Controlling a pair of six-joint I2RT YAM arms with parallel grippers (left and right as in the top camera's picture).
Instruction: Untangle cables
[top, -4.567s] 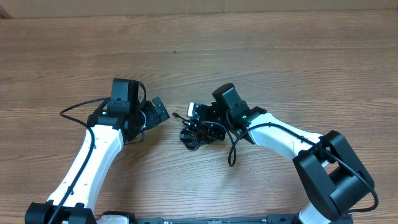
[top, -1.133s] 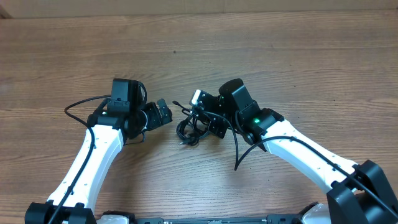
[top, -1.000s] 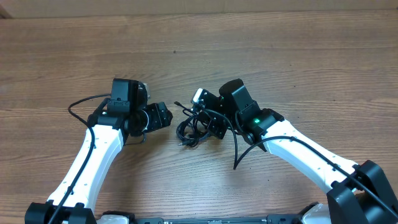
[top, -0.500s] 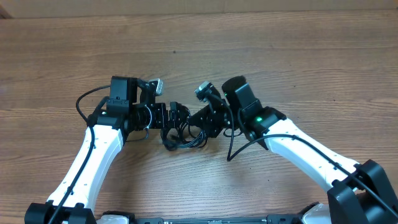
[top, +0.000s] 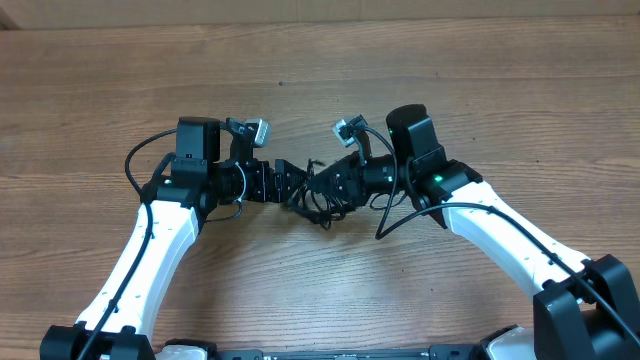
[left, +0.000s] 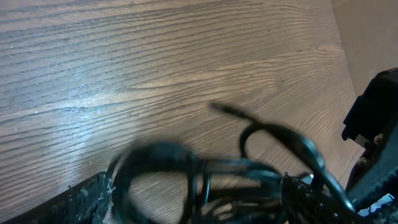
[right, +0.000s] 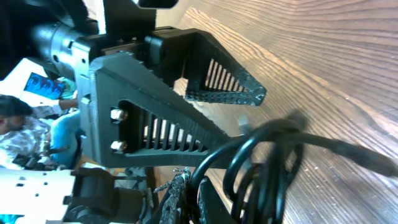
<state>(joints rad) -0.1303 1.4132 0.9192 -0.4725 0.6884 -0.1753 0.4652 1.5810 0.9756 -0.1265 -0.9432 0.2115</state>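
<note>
Cables (top: 322, 208) anchored for pulling apart
Your right gripper (top: 338, 186) clamps them; left gripper (top: 288, 184) gapes wide on their other side.

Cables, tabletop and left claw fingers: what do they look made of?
Cables: likely a rubber or PVC jacket, glossy black, bending in tight loops.
Table: wood or wood-look laminate, matte brown with visible grain; can't tell which.
Left claw fingers: probably 3D-printed plastic, matte black, with a ribbed lattice and a grainy surface.
</note>
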